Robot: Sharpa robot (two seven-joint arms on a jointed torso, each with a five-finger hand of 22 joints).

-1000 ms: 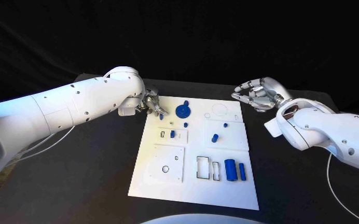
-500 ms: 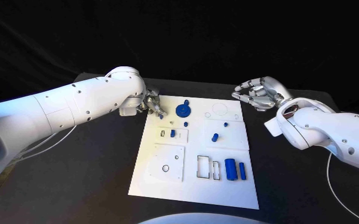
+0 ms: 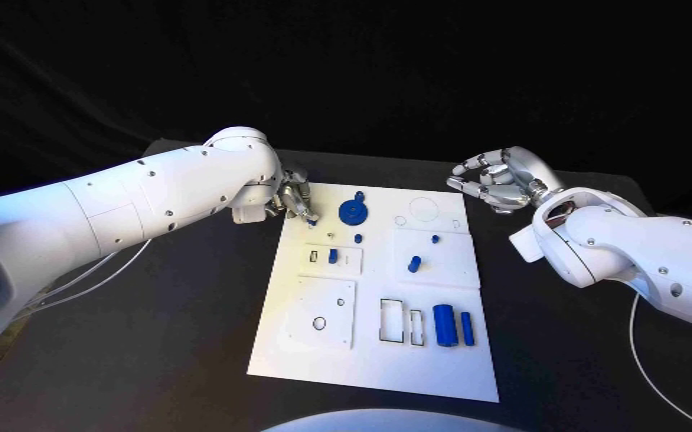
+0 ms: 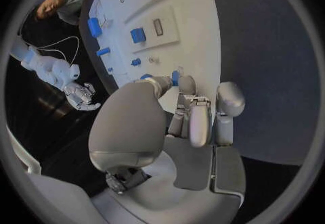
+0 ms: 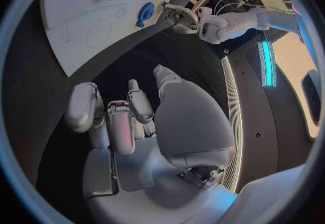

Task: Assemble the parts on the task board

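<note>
My left hand [image 3: 296, 199] pinches a small blue part [image 4: 175, 77] at the task board's [image 3: 378, 362] ten o'clock corner; my right hand [image 3: 495, 181], fingers curled on nothing, waits at two o'clock. I judge assembly barely begun: several slots remain unfilled.

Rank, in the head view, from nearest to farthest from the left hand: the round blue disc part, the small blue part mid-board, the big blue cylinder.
From the left hand:
1. Round blue disc part, beside it at the board's far end.
2. Small blue part, mid-board.
3. Big blue cylinder, near end.
</note>
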